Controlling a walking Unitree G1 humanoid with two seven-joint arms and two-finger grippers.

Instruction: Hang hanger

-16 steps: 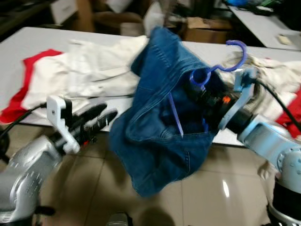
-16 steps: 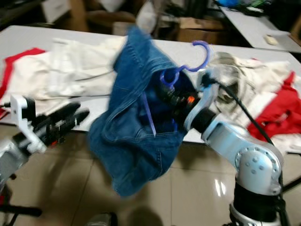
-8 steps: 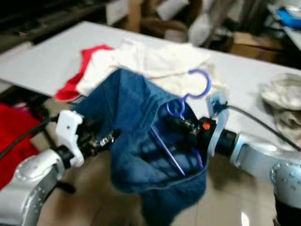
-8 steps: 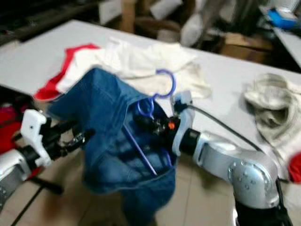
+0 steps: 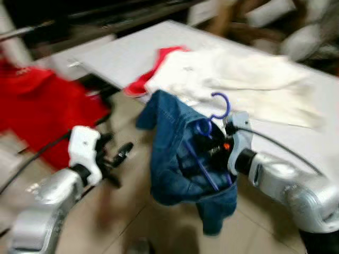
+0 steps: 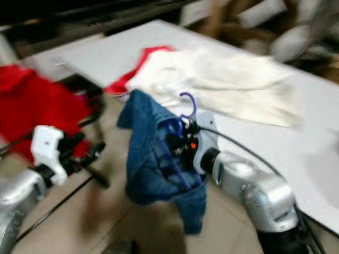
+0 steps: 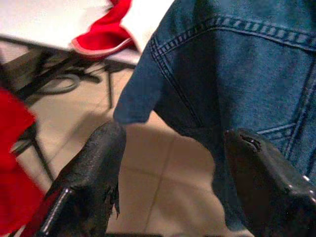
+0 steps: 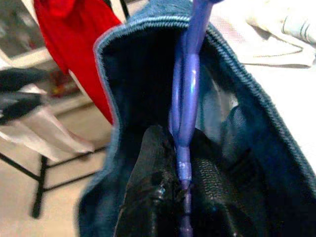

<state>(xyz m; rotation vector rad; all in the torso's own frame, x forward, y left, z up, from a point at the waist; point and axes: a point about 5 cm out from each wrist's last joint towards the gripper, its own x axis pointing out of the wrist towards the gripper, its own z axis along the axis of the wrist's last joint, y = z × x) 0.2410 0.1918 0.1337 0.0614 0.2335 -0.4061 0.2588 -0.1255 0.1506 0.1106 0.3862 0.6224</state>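
Right gripper was clamped on the purple hanger, denim garment draped over it, held off the white table edge above the floor. Left gripper sat at 9 o'clock of the denim, 2 fingers spread, holding nothing. White cloth and red cloth lay on the table.

Light: indoor and soft, rather bright on the white table; the far background is dark.
Blur: both eye views are smeared by motion, and edges of the red cloth are soft.
Wrist views: sharper; the denim garment shows clear stitching.
Focus: the purple hanger is slightly soft.
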